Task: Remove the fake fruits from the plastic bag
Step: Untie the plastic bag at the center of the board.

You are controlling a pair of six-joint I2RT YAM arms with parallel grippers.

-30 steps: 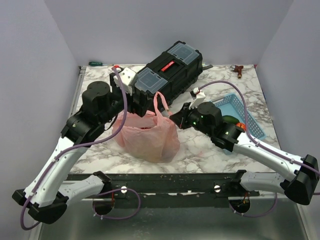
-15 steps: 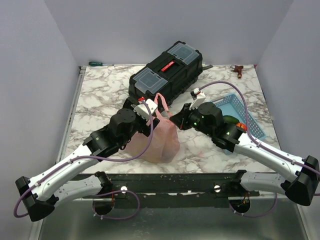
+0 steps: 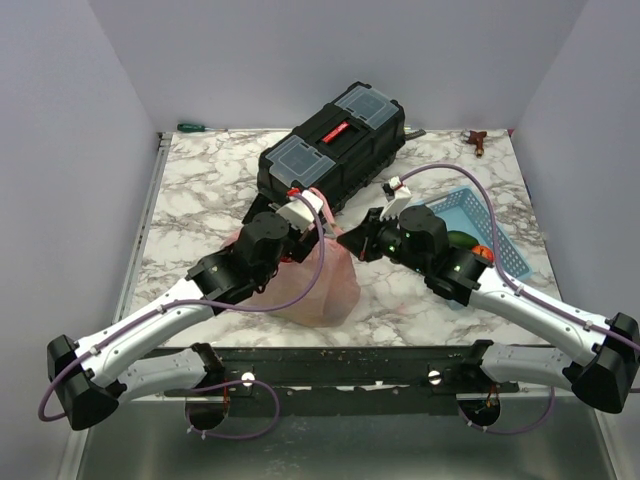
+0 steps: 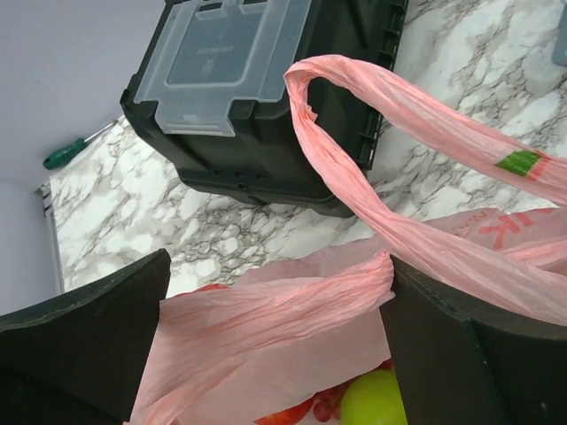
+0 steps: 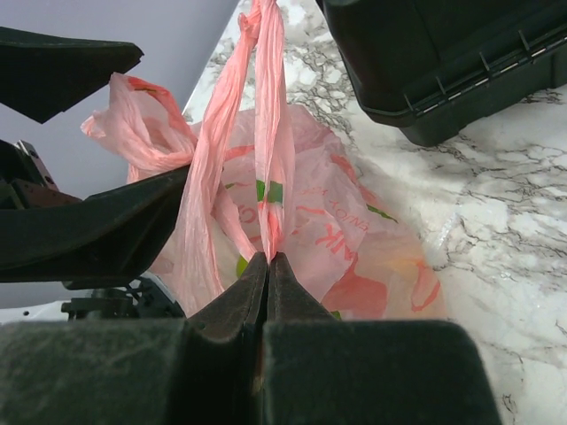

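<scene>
Fruits show inside the pink bag (image 3: pixel 325 285): a yellow-green fruit (image 4: pixel 379 400), a red fruit (image 4: pixel 285 413) and small dark red grapes. We see the bag mid-table, just in front of the black toolbox (image 3: pixel 335 150). Our right gripper (image 5: pixel 268 262) pinches one handle (image 5: pixel 266 106) upright. Our left gripper (image 4: pixel 275 292) is spread wide, the bag's rim between its fingers. Beside the right arm, a blue basket (image 3: pixel 505 240) holds a dark green fruit (image 3: pixel 458 239).

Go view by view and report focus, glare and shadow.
Top external: even soft light, all sharp, only a faint shadow beside the plastic bag. Left wrist: the left tool shows as dark, slightly soft slabs; the black toolbox is crisp. Right wrist: the right tool is dark and soft, while the bag's print is sharp.
</scene>
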